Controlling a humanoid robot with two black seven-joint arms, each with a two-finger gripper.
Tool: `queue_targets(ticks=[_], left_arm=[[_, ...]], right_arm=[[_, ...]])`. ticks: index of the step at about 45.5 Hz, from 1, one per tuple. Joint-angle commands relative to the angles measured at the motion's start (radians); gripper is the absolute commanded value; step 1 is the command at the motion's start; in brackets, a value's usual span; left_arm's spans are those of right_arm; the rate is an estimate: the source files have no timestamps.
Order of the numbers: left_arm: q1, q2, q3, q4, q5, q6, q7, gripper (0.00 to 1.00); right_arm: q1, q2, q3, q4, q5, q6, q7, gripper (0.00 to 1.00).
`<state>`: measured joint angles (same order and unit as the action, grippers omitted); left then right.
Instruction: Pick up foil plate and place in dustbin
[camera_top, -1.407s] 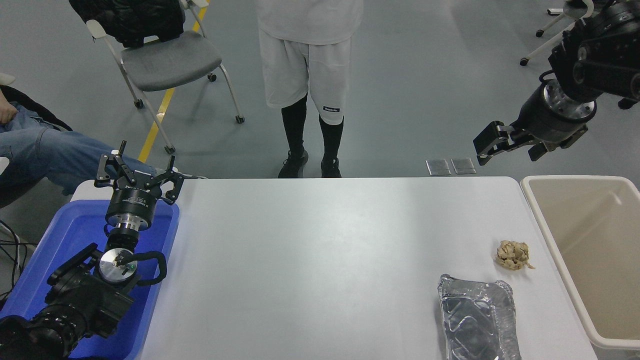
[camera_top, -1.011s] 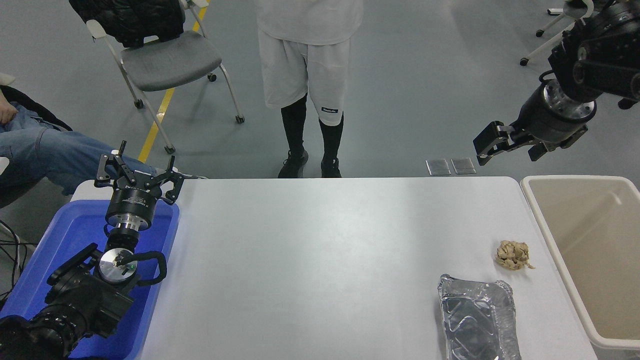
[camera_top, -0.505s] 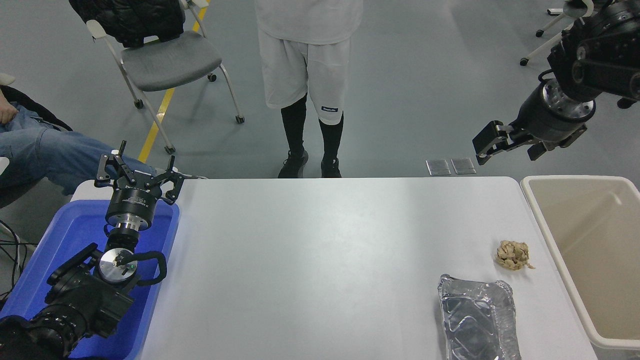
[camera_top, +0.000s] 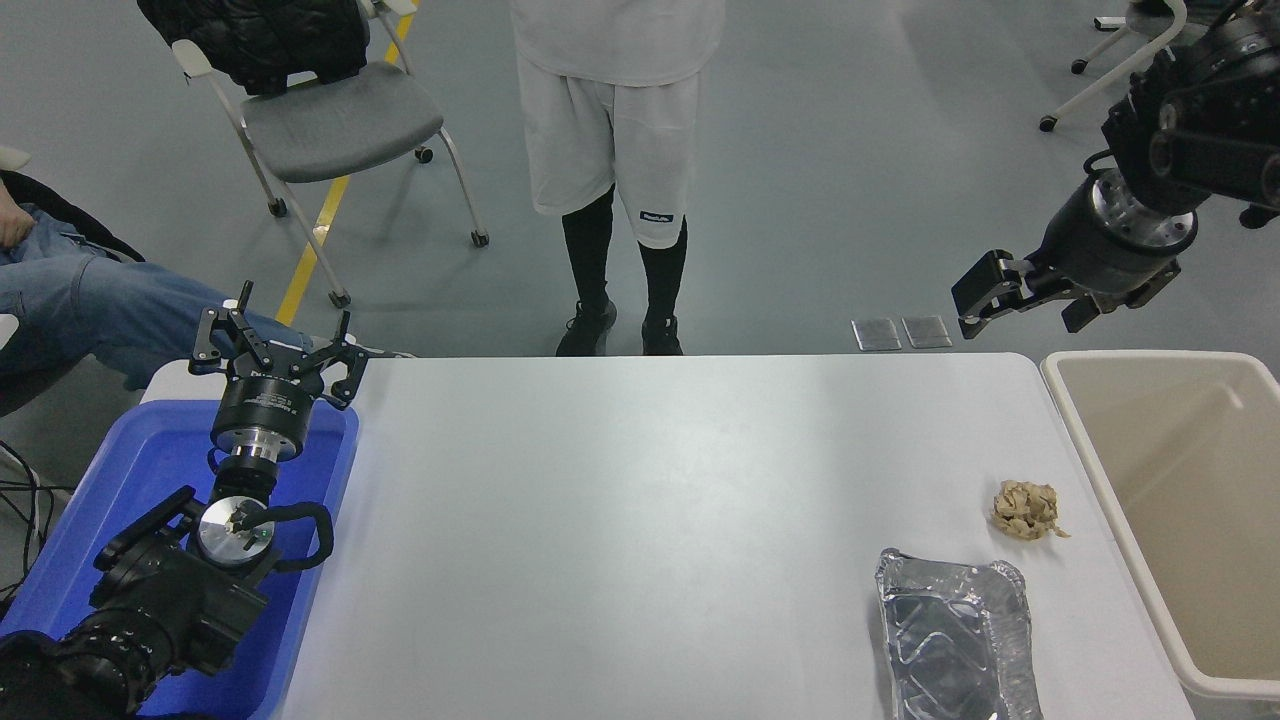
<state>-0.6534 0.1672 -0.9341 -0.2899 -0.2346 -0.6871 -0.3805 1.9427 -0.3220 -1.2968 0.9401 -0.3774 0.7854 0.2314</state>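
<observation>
Barely under way: the black right gripper (camera_top: 1020, 300) has dipped slightly, jaws apart and empty.

It hangs beyond the white table's (camera_top: 640, 520) far right corner, well apart from the shiny silver rectangular foil plate (camera_top: 955, 635) lying near the front edge beside the beige plastic dustbin (camera_top: 1180, 520). Left gripper (camera_top: 275, 350) parked open over the blue plastic tub (camera_top: 90, 530).

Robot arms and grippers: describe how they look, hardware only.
Both arms are black with chunky jointed housings. The left gripper has thin black linkage fingers on a black cylinder, a silver collar below it, and a looping black cable by a round silver disc. The right gripper has blockier black fingers on a black wrist with a bolted silver ring.
</observation>
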Motion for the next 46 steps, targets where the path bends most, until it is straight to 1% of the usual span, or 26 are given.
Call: queue_targets(ticks=[1, 13, 21, 27, 31, 41, 46], left_arm=[[0.000, 0.000, 0.000, 0.000, 0.000, 0.000, 0.000, 0.99], [0.000, 0.000, 0.000, 0.000, 0.000, 0.000, 0.000, 0.99], [0.000, 0.000, 0.000, 0.000, 0.000, -0.002, -0.002, 0.99], [0.000, 0.000, 0.000, 0.000, -0.002, -0.002, -0.001, 0.99], [0.000, 0.000, 0.000, 0.000, 0.000, -0.002, -0.002, 0.99], [0.000, 0.000, 0.000, 0.000, 0.000, -0.002, -0.002, 0.99], [0.000, 0.000, 0.000, 0.000, -0.002, -0.002, -0.002, 0.99]], right_arm=[[-0.002, -0.029, -0.059, 0.006, 0.023, 0.000, 0.000, 1.00], [-0.010, -0.051, -0.064, 0.011, 0.023, 0.000, 0.000, 1.00], [-0.082, -0.095, -0.041, 0.002, 0.020, 0.000, -0.001, 1.00], [-0.177, -0.114, 0.024, -0.040, -0.006, 0.000, -0.004, 1.00], [-0.234, -0.141, 0.054, -0.067, -0.049, 0.000, -0.006, 1.00], [-0.315, -0.173, 0.136, -0.106, -0.210, 0.000, -0.006, 1.00], [-0.369, -0.181, 0.197, -0.106, -0.300, 0.000, -0.017, 1.00]])
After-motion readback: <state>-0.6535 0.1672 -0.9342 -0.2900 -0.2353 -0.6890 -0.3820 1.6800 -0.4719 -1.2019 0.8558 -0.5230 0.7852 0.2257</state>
